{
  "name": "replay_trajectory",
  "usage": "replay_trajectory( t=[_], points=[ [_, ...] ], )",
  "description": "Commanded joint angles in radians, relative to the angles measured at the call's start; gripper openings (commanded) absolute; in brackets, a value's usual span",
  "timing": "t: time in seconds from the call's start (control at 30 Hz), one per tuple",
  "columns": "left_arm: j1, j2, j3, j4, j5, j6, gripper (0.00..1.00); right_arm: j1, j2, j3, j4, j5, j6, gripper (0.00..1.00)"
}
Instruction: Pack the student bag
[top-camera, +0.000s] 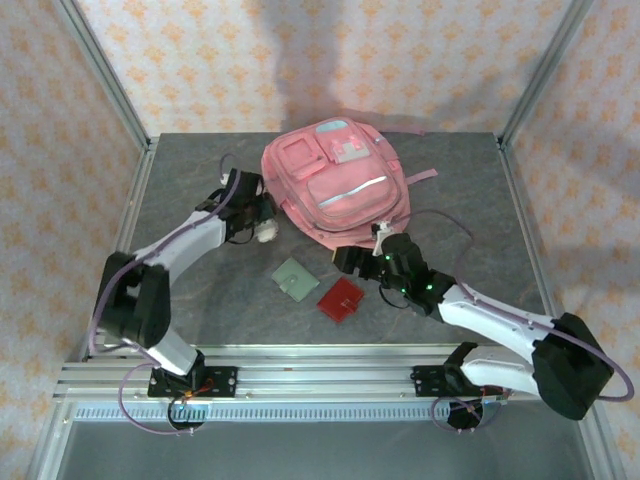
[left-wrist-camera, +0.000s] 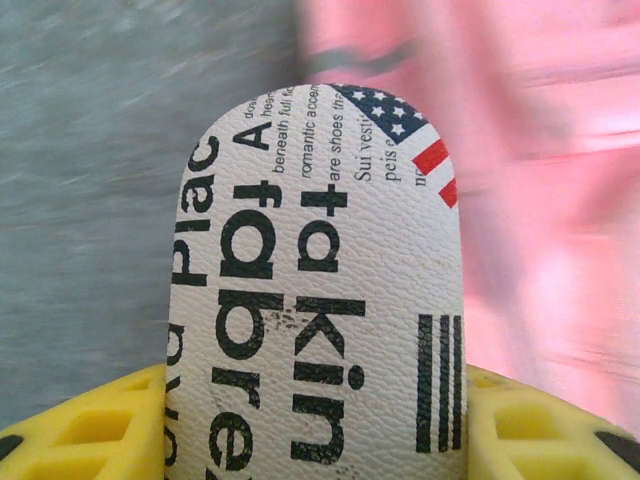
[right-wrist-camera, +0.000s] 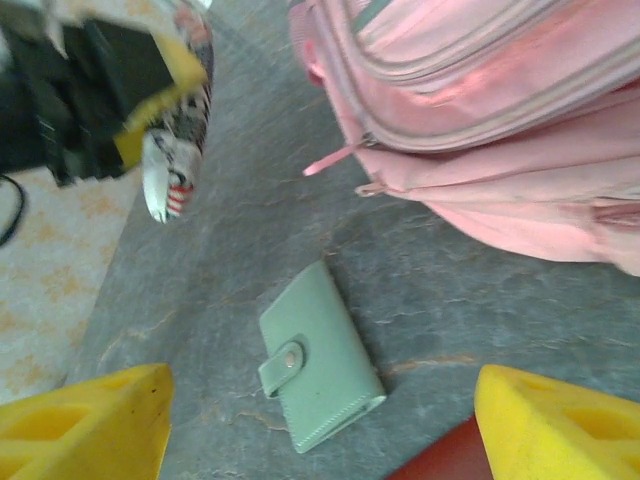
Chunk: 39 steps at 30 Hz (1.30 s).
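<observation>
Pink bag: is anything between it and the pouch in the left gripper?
Nothing visible. The left gripper holds the printed pouch just beside the student bag, with only bare table between them.

We get soft even light, faint shadow on the back wall; student bag motion-blurred at left wrist.

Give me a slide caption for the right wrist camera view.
Open right gripper hovers above a green wallet near the student bag, while the left gripper holds a printed pouch.
</observation>
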Motion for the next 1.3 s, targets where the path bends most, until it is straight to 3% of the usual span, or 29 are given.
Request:
replay_trajectory(
  t=[0.0, 0.23, 0.47, 0.6, 0.67, 0.73, 0.87, 1.07, 1.27],
  points=[
    [-0.086, -0.072, 0.004, 0.096, 0.045, -0.143, 0.32, 0.038, 0.03, 0.057, 0.161, -0.018, -0.019, 0.79],
    [-0.231, -0.073, 0.054, 0.172, 0.059, -0.251, 0.31, 0.074, 0.137, 0.135, 0.25, 0.021, -0.021, 0.8],
    [-0.305, -0.064, 0.069, 0.22, 0.095, -0.314, 0.32, 0.074, 0.196, 0.177, 0.218, 0.204, 0.015, 0.76],
    [-0.32, -0.078, 0.069, 0.225, 0.112, -0.326, 0.36, 0.075, 0.195, 0.179, 0.214, 0.248, 0.02, 0.59],
    [-0.322, -0.09, 0.063, 0.23, 0.12, -0.327, 0.44, 0.074, 0.177, 0.169, 0.218, 0.268, 0.019, 0.43],
    [-0.322, -0.1, 0.057, 0.232, 0.116, -0.316, 0.6, 0.074, 0.154, 0.157, 0.214, 0.277, 0.015, 0.36],
    [-0.313, -0.11, 0.082, 0.199, 0.081, -0.241, 0.76, 0.068, 0.075, 0.123, 0.16, 0.288, 0.014, 0.3],
    [-0.304, -0.069, 0.169, 0.102, -0.003, -0.034, 0.78, -0.029, -0.111, 0.084, -0.044, 0.251, 0.049, 0.29],
    [-0.332, 0.148, 0.387, -0.079, -0.009, 0.263, 0.8, -0.156, -0.282, 0.088, -0.272, 0.207, 0.062, 0.29]
  ],
)
